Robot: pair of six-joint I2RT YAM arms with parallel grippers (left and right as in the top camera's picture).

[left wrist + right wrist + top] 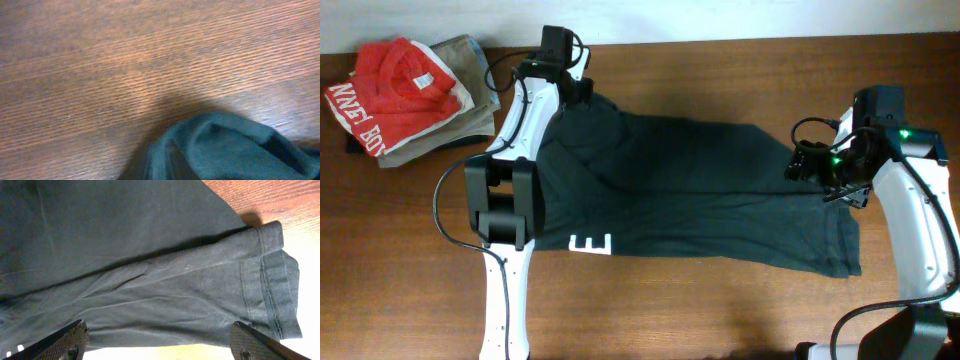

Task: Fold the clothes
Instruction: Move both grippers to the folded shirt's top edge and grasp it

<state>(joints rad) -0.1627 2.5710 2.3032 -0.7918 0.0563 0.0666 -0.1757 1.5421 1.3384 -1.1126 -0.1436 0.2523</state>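
The clothes [700, 190], a very dark T-shirt, lie spread across the middle of the table with white letters [590, 243] showing at the near left edge. My left gripper [578, 92] sits at the shirt's far left corner. In the left wrist view the fabric [225, 150] bunches into a raised fold that covers the fingers, so it looks pinched. My right gripper [820, 172] hovers over the shirt's right end. In the right wrist view it [159, 339] stands open, its fingertips [75, 336] wide apart over the hemmed sleeve [275, 280].
A red shirt [390, 95] with white lettering lies on a folded khaki garment [470, 60] at the far left corner. The left arm's links [505, 200] lie along the shirt's left edge. Bare wood table [700, 300] shows in front of the shirt.
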